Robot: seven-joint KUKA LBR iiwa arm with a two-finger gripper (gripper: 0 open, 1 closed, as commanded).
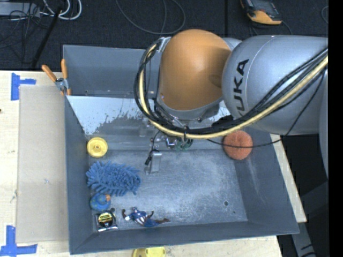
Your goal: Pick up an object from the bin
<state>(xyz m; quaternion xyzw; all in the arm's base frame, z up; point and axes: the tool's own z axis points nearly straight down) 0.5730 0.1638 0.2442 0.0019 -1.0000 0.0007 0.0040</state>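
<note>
- The claw (pixel 153 159) hung over bare floor near the middle of the bin (pixel 257 208); whether it was released or clenched could not be told.
- Nearest thing: a blue shaggy mitt (pixel 113 178), just beside it toward the left wall. An orange ball (pixel 238 144) lay at the right wall.
- Judged step: approach, nothing lifted yet. The next move calls for shifting left over the mitt, then descending.

A shaggy blue mitt (pixel 112 178) lies flat at the left of the bin (pixel 203 197), a yellow disc (pixel 97 147) near it; an orange ball (pixel 237 144) sits by the right wall.
</note>
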